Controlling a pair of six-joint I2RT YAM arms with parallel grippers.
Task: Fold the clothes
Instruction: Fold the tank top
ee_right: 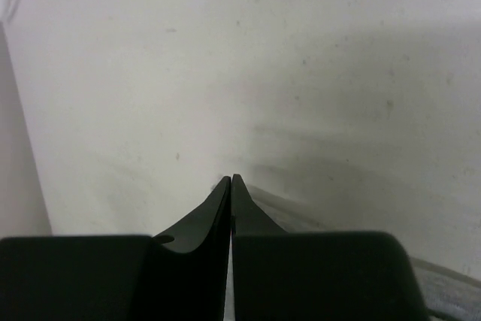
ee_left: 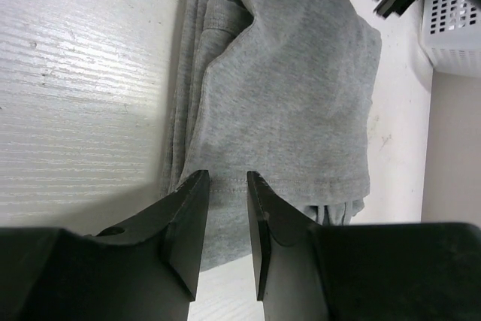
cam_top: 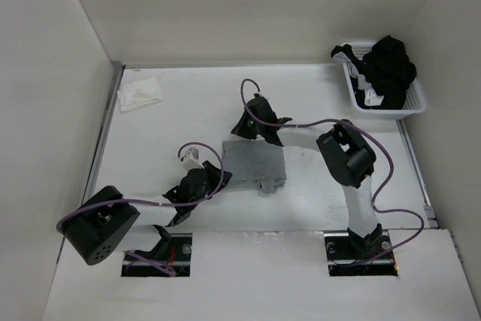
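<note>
The clothes [cam_top: 255,159] are one grey knit top, folded into a compact rectangle in the middle of the white table. My left gripper [cam_top: 222,178] is at the near left edge of the fold. In the left wrist view the top [ee_left: 301,88] lies flat in layers. The left gripper [ee_left: 225,176] hovers over its stitched hem, open with a narrow gap and nothing pinched. My right gripper [cam_top: 242,127] sits at the far left corner of the fold. In the right wrist view the right gripper [ee_right: 231,178] is shut, with the edge of the top at its fingertips.
A white basket [cam_top: 418,89] at the back right holds black-and-white garments [cam_top: 387,69]. A small white cloth [cam_top: 139,94] lies at the back left. White walls enclose the table on three sides. The basket [ee_left: 451,28] also shows beyond the top in the left wrist view.
</note>
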